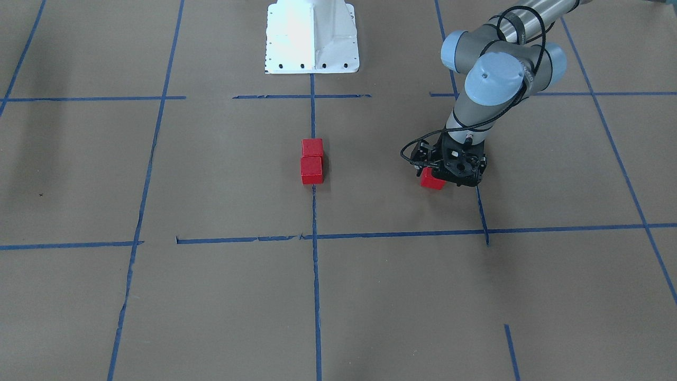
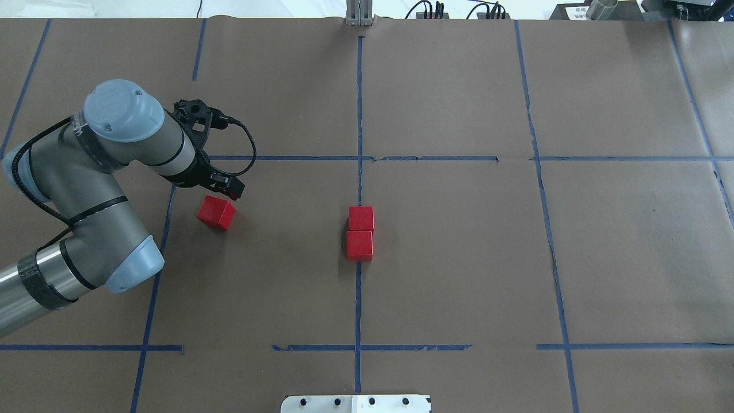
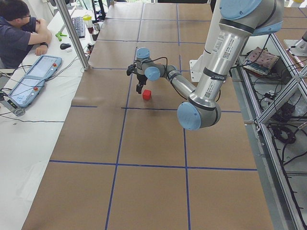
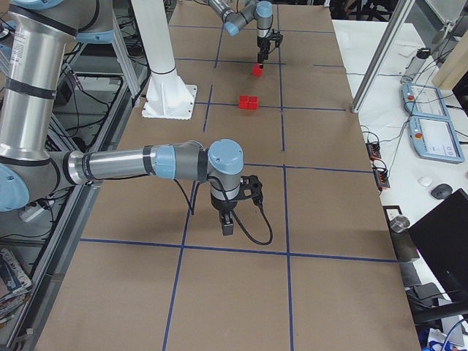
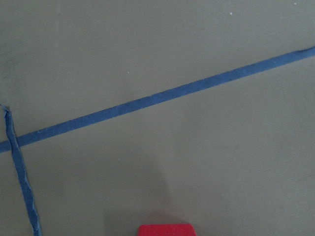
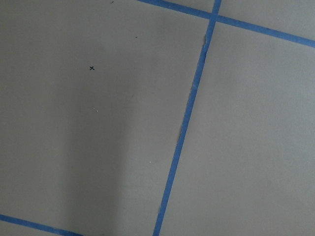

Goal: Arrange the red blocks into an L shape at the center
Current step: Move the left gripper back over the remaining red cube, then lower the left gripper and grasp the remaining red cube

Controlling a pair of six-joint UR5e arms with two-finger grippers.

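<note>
— Left gripper (image 1: 448, 173) in the front-facing view: how does it stand?
— Right of middle, pointing down over the lone red block (image 1: 431, 181), which peeks out at its lower left. Its fingers are hidden; I cannot tell how wide they stand. The two red blocks (image 1: 312, 161) touch on the blue tape line (image 1: 313, 114) mid-frame, between two squares.
— Overhead?
— Left of middle, the left gripper (image 2: 225, 186); the lone red block (image 2: 216, 212) lies just below it in the frame, askew, inside its square's left edge.
— Side views?
— From the left, that block (image 3: 147, 94) is just below the left gripper (image 3: 139, 88). From the right, the right gripper (image 4: 228, 224) points down at brown paper (image 4: 329, 212), lower middle; its opening I cannot tell.
— Wrist cameras?
— Left: the block's top (image 5: 166, 229) at the bottom edge. Right: paper crossed by blue tape.
</note>
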